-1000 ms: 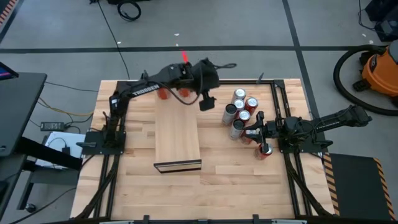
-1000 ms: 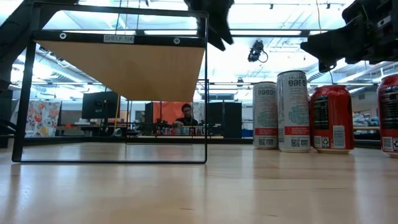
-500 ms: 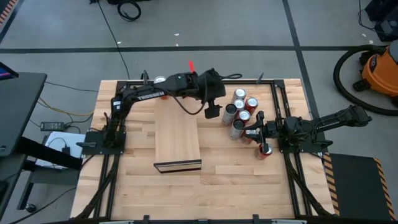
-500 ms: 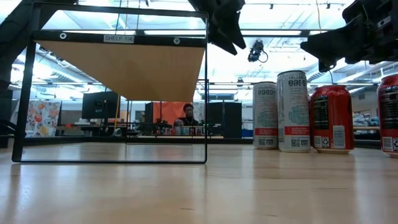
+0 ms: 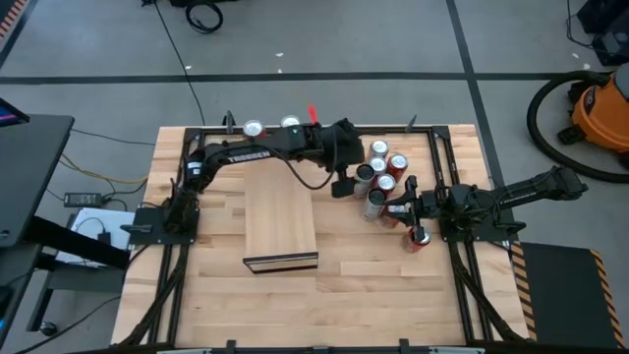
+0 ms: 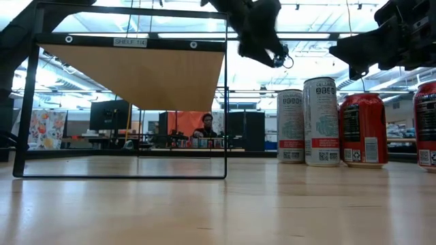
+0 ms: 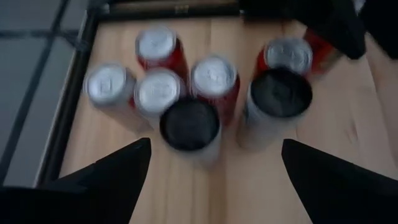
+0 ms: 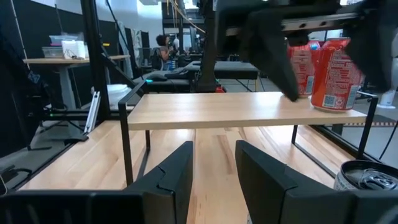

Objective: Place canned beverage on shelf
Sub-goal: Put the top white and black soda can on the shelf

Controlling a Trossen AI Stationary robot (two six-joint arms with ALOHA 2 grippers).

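Observation:
The shelf point(image 5: 280, 221) is a pale wood slab on a black frame, left of the table's middle; it also shows in the low view point(image 6: 136, 71) and the right wrist view point(image 8: 249, 115). Two red cans point(image 8: 333, 74) stand on its far end point(image 5: 290, 125). Several cans point(image 5: 381, 177) stand upright on the table at the far right, also in the low view point(image 6: 321, 121). My left gripper point(image 5: 343, 185) hangs open above that group's left edge; in its wrist view point(image 7: 216, 152) a black-topped can point(image 7: 189, 124) lies between the fingers, untouched. My right gripper point(image 5: 401, 208) rests open and empty beside the cans.
One more red can point(image 5: 421, 239) stands on the table just near of my right gripper. The black frame rails point(image 5: 437, 157) run along the table's sides. Bare tabletop point(image 5: 373, 285) lies in front of the shelf and cans. A person sits in the room beyond point(image 6: 204, 126).
My left gripper has swung from above the shelf's far end toward the table's right edge and a little nearer, and now stands over the group of cans. The two cans on the shelf's far end have come into view behind the arm.

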